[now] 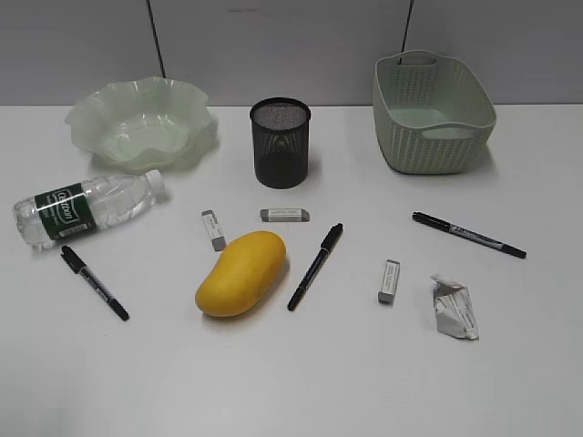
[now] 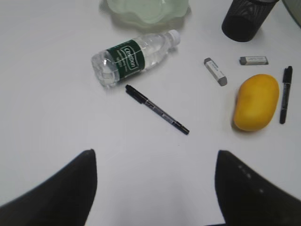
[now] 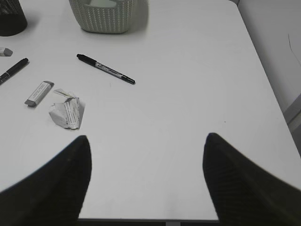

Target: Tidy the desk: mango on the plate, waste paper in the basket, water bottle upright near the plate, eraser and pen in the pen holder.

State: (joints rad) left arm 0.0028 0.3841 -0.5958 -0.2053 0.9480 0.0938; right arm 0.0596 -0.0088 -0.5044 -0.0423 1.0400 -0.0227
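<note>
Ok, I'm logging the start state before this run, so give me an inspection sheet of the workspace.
Surface: white desk, no spills seen.
Job's things: mango lying mid-desk; plate empty, back left; water bottle on its side; waste paper front right; basket empty; pen holder upright; three pens and three erasers loose on the desk.
Clutter: nothing seen.
Grippers: left gripper and right gripper, jaws open, holding nothing, above the desk.
Cables: two dark lines down the back wall.
Surroundings: grey wall behind; desk edge at right.
</note>
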